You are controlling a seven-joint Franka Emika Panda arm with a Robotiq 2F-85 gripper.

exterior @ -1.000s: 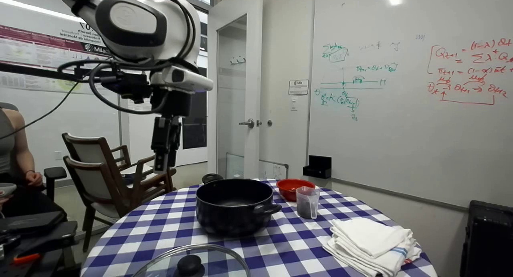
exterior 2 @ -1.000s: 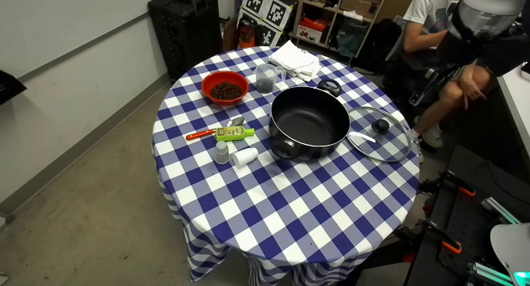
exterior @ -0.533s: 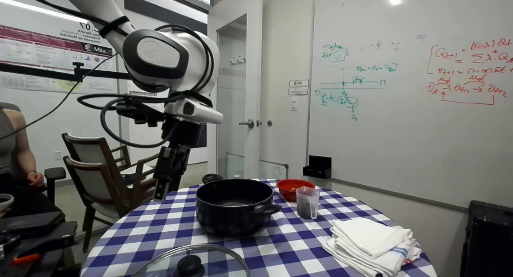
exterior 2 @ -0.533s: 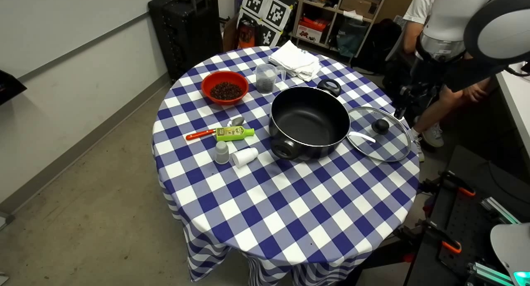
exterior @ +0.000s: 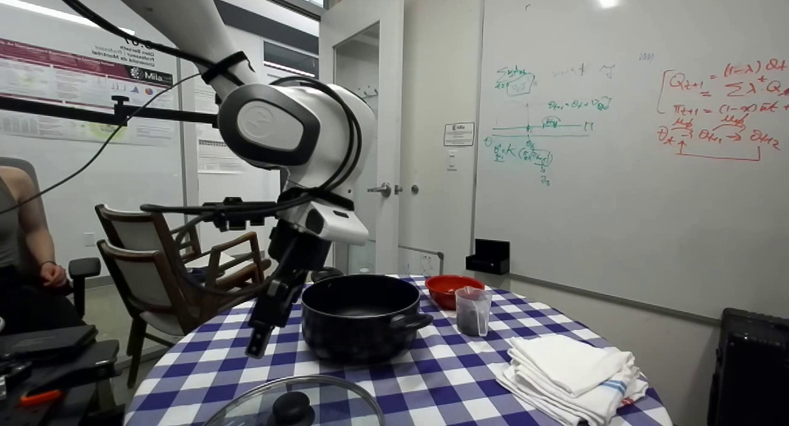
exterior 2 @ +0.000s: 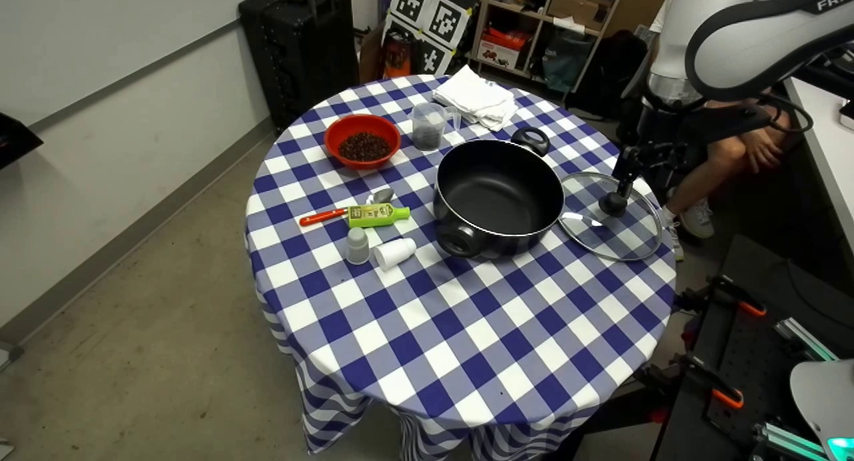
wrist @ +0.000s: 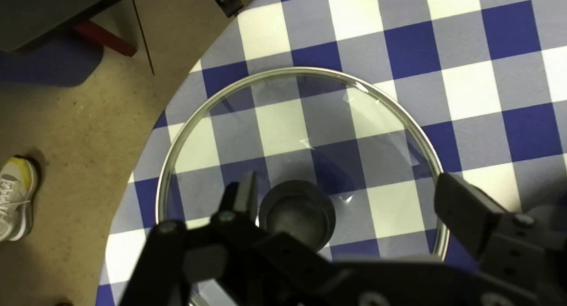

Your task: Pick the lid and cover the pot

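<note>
Lower than half a second ago, and closer to the knob (wrist: 299, 208), my gripper (wrist: 345, 191) hangs over the lid (wrist: 283, 124), while lid and pot (exterior: 357, 336) stay just where they were. My fingers (wrist: 465, 213) stand wide apart and I have hold of nothing. In the wrist view the knob sits between them, much nearer one: that finger (wrist: 246, 195) is just beside it at ten o'clock, and its fellow is out at three, across the lid's rim. The nearer one does not touch the knob, though its tip is blurred and my own linkage hides part of the knob. In an exterior view I slant, tips toward seven o'clock. The lid lies flat, knob up, on the checked tablecloth (exterior 2: 467, 354), at three o'clock from the uncovered pot in an exterior view and near its wall. Around that pot, by the same clock, the red bowl (exterior 2: 363, 122) with its dark beans (exterior 2: 363, 147) stands at ten, the folded white cloths (exterior 2: 475, 97) near twelve, and the green bottle (exterior 2: 373, 215) lies at nine.
</note>
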